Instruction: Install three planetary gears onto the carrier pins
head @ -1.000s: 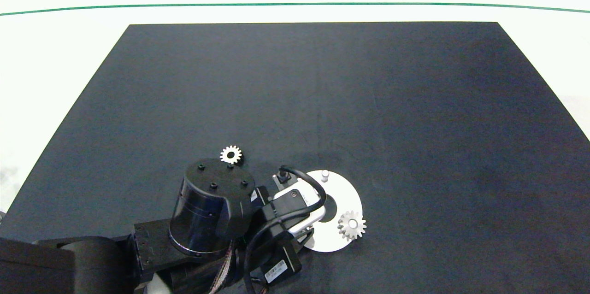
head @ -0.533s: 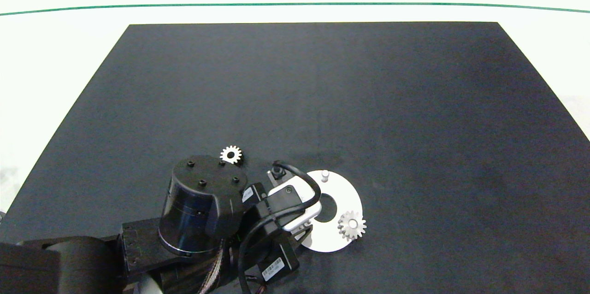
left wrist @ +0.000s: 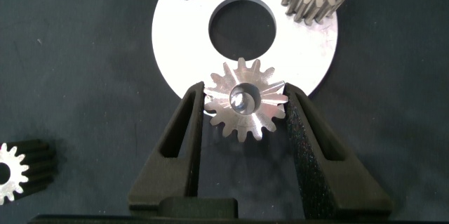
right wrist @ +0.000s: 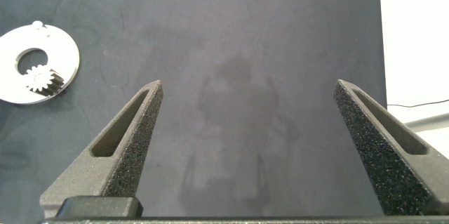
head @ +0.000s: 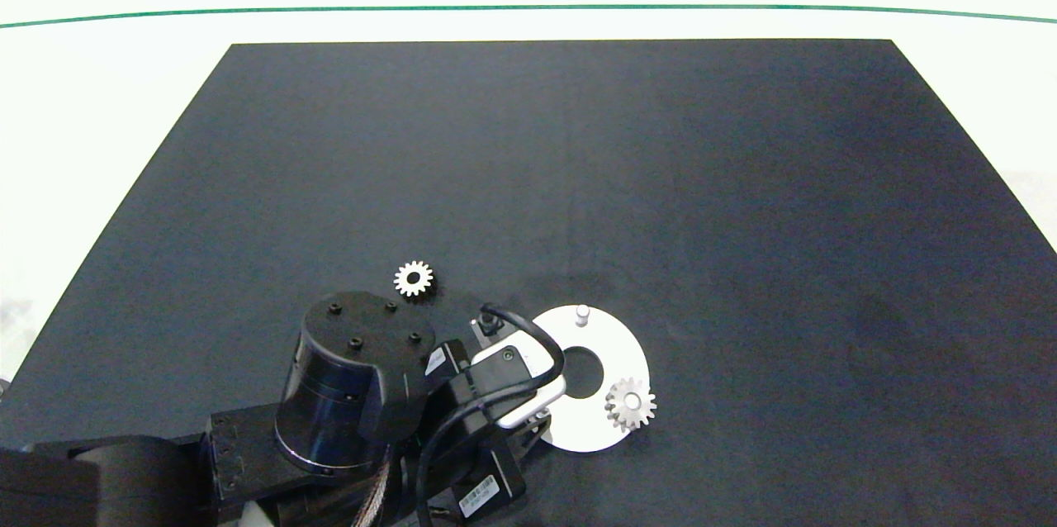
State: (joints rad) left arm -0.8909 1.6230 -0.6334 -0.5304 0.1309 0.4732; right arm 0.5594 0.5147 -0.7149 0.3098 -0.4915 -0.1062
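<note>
Three silvery, pointed-tooth planetary gears: one (left wrist: 247, 103) held just above a carrier pin at the white disc's (left wrist: 189, 62) near-left rim, one (head: 631, 404) on the near-right pin, one (head: 413, 278) loose on the counter (head: 661, 180) left of the disc. One far pin (head: 583, 314) stands bare. Left claw (left wrist: 245, 115) holds the near-left gear, fingers slightly apart. Right claw (right wrist: 249, 112) hangs wide apart, well right.

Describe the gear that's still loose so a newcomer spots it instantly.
Start at the white disc near the front of the black mat. Just off its far-left side, past the left arm, a small silvery gear lies flat. Unlike the other two gears, it sits on bare mat.
</note>
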